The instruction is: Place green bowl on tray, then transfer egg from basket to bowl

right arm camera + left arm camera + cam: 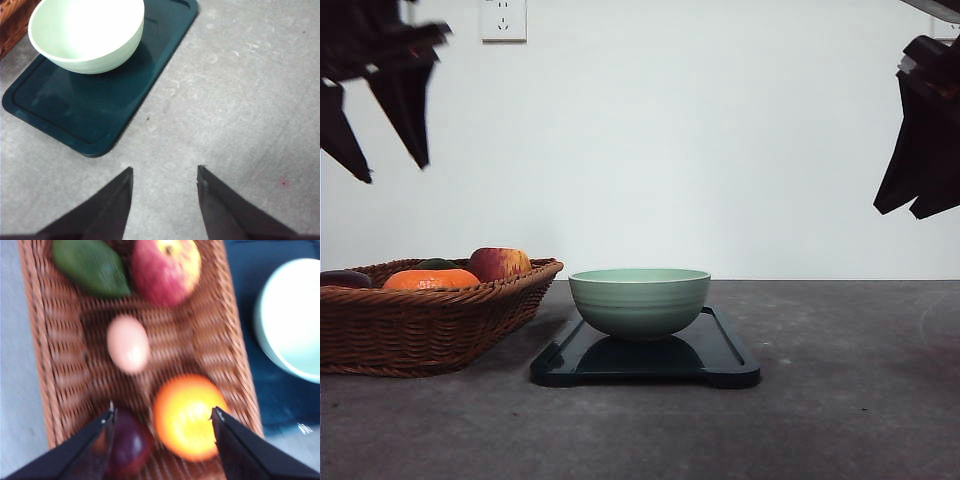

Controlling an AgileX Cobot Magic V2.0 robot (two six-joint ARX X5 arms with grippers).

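The bowl (pixel 639 300) sits on the tray (pixel 725 362), so step one looks done. The egg (pixel 128 344) lies in the basket (pixel 55 365) among fruit, not yet moved. The left pincer (pixel 162 415) hangs spread above it; the right pincer (pixel 165 172) hangs released over the bench (pixel 240 100).

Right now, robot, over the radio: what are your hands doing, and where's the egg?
Left gripper open above basket; right gripper open, empty. Green bowl on tray. Egg in basket, among fruit, top clear.
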